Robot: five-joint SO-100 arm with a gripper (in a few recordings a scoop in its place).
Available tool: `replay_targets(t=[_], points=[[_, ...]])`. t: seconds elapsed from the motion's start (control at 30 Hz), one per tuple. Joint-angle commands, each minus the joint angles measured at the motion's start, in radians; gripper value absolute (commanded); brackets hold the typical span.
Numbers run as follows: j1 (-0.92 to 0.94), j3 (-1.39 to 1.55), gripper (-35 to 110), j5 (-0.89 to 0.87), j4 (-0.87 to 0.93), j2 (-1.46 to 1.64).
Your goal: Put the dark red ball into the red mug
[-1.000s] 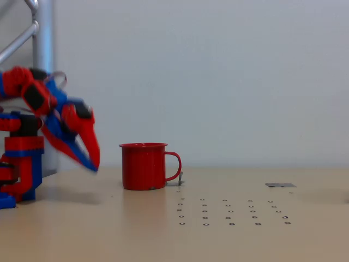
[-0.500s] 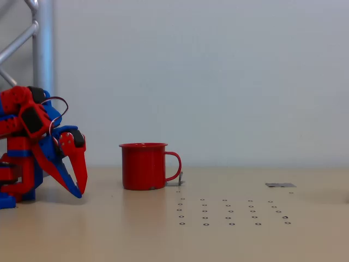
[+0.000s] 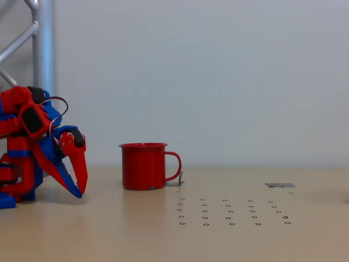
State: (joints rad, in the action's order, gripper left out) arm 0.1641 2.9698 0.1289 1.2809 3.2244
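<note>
The red mug [image 3: 144,166] stands upright on the tan table, its thin loop handle pointing right. The dark red ball is out of view; the mug's inside is hidden from this side. My red-and-blue gripper [image 3: 80,192] hangs at the left, well apart from the mug, tips pointing down and nearly touching the table. Its red and blue fingers meet at the tips with nothing between them, so it is shut.
A metal post [image 3: 42,43] rises behind the arm's base at the left. A grid of small rings [image 3: 232,213] is marked on the table right of the mug, and a small flat grey piece [image 3: 280,185] lies farther right. A plain wall closes the back.
Over the last second the gripper swung down and back to the left, away from the mug, and folded close to the arm's base. It has held still for the last half second.
</note>
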Motion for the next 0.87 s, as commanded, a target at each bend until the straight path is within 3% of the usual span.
replay_targets(t=[0.0,0.83], points=[[-0.012,0.020,-2,0.026,-0.018,0.071],[-0.135,0.028,-2,0.167,-0.014,0.071]])
